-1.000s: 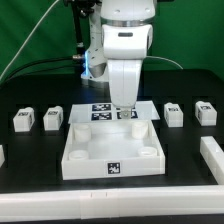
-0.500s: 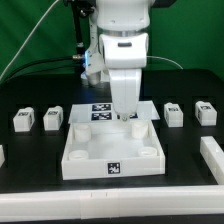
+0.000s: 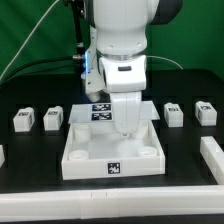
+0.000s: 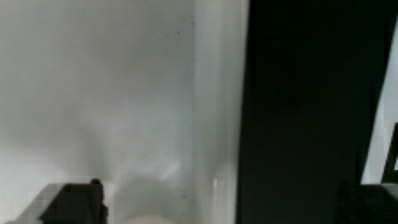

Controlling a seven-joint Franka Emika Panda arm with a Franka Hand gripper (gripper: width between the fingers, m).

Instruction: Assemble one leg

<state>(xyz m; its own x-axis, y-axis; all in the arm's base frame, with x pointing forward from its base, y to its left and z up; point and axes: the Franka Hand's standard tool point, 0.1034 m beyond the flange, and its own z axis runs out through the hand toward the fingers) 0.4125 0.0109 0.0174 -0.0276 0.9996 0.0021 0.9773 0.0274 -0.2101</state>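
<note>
The large white tray-like piece (image 3: 85, 163) lies in the middle of the table. My gripper (image 3: 126, 131) is low over its far wall, toward the exterior view's right. In the wrist view the gripper (image 4: 228, 205) is open, with one dark fingertip (image 4: 71, 203) over the white tray surface (image 4: 107, 100) and the other over the black table. Nothing is held between them. Several legs stand on the table: two at the exterior view's left (image 3: 23, 120) (image 3: 52, 118) and two at its right (image 3: 172, 113) (image 3: 206, 111).
The marker board (image 3: 100, 110) lies behind the tray, partly hidden by my arm. A long white bar (image 3: 213, 157) lies at the exterior view's right front. Another white piece (image 3: 2, 155) shows at the left edge.
My arm has come down and forward, bringing the gripper from above the marker board's edge to the tray's far wall. The parts on the table have not moved.
</note>
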